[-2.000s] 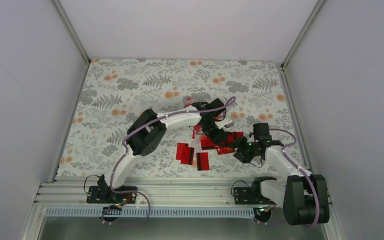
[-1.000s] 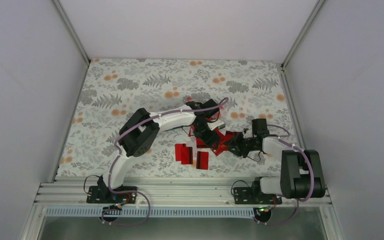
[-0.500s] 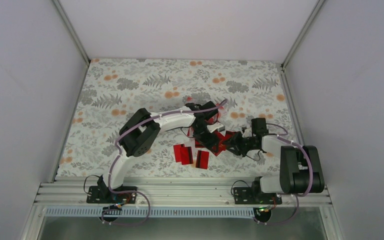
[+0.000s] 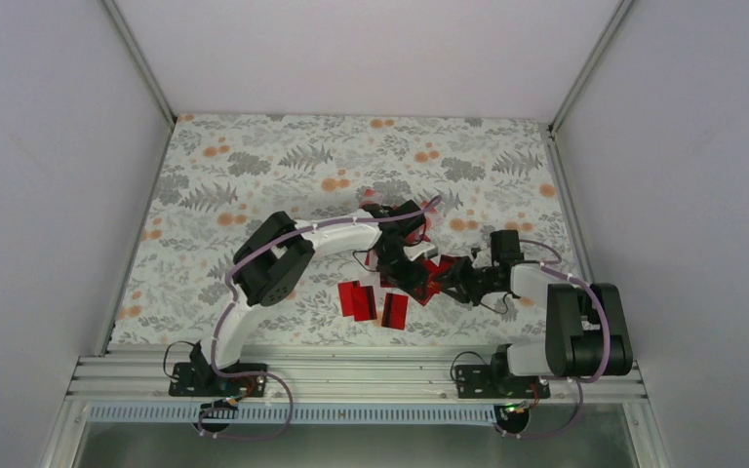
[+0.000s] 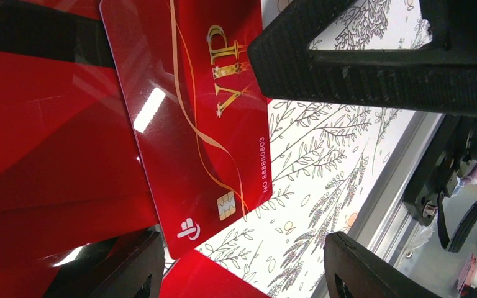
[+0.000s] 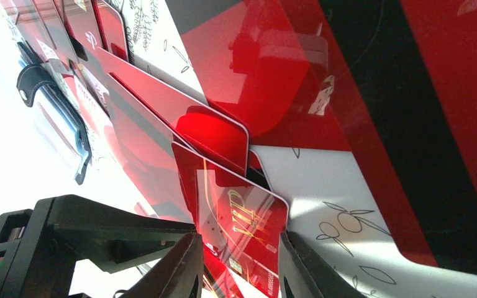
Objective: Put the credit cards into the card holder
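Observation:
Several red credit cards (image 4: 361,297) lie in a loose overlapping pile on the mat, some with a dark stripe. One card with gold VIP lettering (image 5: 192,124) sits between the fingers of my right gripper (image 6: 241,242), which is part open low over the pile. My left gripper (image 5: 243,248) hangs open just above the same card, nothing between its fingers (image 5: 360,267). Seen from above, both grippers meet over the pile, the left (image 4: 408,273) facing the right (image 4: 449,283). The card holder is visible in the right wrist view.
A floral mat (image 4: 254,175) covers the table, with white walls on three sides. An aluminium rail (image 4: 351,375) carrying both arm bases runs along the near edge. Three cards (image 4: 393,310) lie at the near side of the pile.
The right arm has dropped and reached left into the pile. The left gripper has drawn slightly nearer. Over the last half second almost nothing moves.

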{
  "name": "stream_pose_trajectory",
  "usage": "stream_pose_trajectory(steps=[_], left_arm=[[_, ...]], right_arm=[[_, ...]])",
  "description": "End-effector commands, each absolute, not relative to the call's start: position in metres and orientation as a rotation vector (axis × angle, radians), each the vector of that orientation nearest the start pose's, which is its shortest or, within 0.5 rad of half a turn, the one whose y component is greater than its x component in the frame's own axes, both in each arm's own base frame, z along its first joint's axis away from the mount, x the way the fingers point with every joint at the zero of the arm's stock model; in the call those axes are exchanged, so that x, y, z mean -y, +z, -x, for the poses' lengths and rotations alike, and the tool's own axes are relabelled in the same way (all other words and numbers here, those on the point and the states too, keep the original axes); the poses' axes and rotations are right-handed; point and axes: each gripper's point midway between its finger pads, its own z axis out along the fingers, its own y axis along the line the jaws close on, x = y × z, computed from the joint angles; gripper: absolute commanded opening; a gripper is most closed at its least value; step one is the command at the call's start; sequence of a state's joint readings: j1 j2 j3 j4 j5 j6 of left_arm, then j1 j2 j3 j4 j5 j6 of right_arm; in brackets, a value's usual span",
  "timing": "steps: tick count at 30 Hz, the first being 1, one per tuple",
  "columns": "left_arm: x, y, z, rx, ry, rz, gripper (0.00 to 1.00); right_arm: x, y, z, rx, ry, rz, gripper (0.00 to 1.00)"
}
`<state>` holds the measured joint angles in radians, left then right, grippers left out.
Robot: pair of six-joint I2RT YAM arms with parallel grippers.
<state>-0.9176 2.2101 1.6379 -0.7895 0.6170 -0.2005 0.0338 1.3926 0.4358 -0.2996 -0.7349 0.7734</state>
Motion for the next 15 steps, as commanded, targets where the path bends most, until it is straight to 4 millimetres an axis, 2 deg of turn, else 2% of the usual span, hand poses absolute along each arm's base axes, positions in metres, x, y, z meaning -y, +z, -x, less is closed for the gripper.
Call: stream_pose_trajectory(steps=[1,4,10,15], left_arm=[[0.416,0.012,-0.209,-2.967,-0.867,-1.124,0.65],[0.417,0.009,-0.210,-2.972,-0.885,-1.095,0.65],[0.428,0.008,-0.202,-2.961,-1.041,-1.062,0.64],[0.437,0.018,-0.203,-2.904,-1.154,-1.047,0.61]], right_arm=[[-0.098,-0.030,-0.178,-2.941,0.907,-1.049,0.32],[-0.100,-0.030,-0.177,-2.937,0.927,-1.050,0.31],[-0.103,-0.032,-0.174,-2.933,0.957,-1.066,0.29],[-0.103,-0.032,-0.173,-2.926,0.961,-1.077,0.27]])
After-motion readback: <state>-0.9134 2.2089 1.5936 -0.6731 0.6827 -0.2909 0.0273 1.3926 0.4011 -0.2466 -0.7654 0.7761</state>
